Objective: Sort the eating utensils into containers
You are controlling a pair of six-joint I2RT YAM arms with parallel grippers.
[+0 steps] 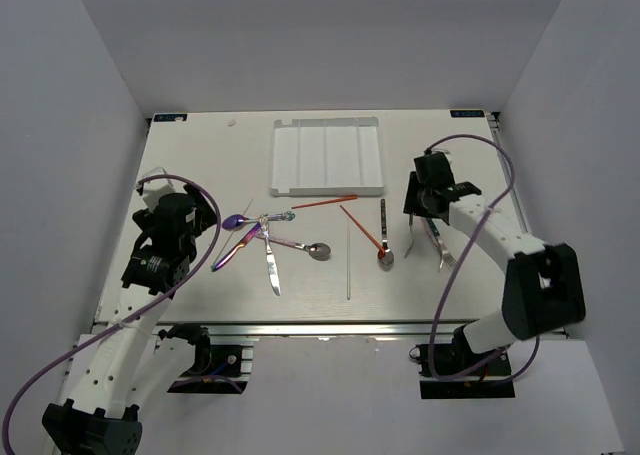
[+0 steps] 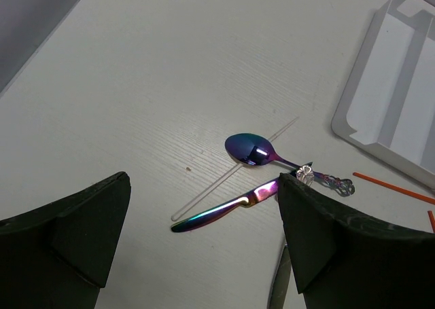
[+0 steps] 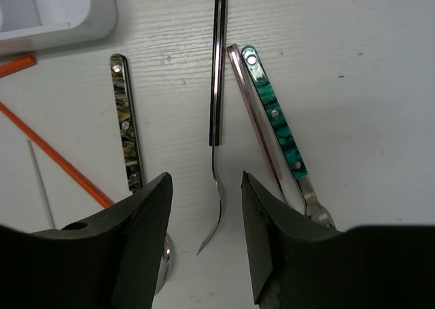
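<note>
The white divided tray (image 1: 328,155) lies at the back middle of the table. The utensils lie loose in front of it. My left gripper (image 1: 203,221) is open and empty, hovering left of an iridescent purple spoon (image 2: 250,149) and an iridescent knife (image 2: 224,210); the knife's blade lies well below my open fingers (image 2: 309,234). My right gripper (image 3: 205,181) is open, its fingers on either side of the metal neck of a black-handled utensil (image 3: 217,98) that lies on its edge. A teal-handled fork (image 3: 275,122) and a pinkish utensil (image 3: 253,119) lie just right of it.
A clear chopstick (image 2: 231,173) runs under the purple spoon. Two red-orange chopsticks (image 1: 325,202) lie in front of the tray. A silver knife (image 1: 272,272), a silver spoon (image 1: 312,249) and a mottled-handled spoon (image 3: 127,125) lie mid-table. The tray corner (image 3: 61,13) is near.
</note>
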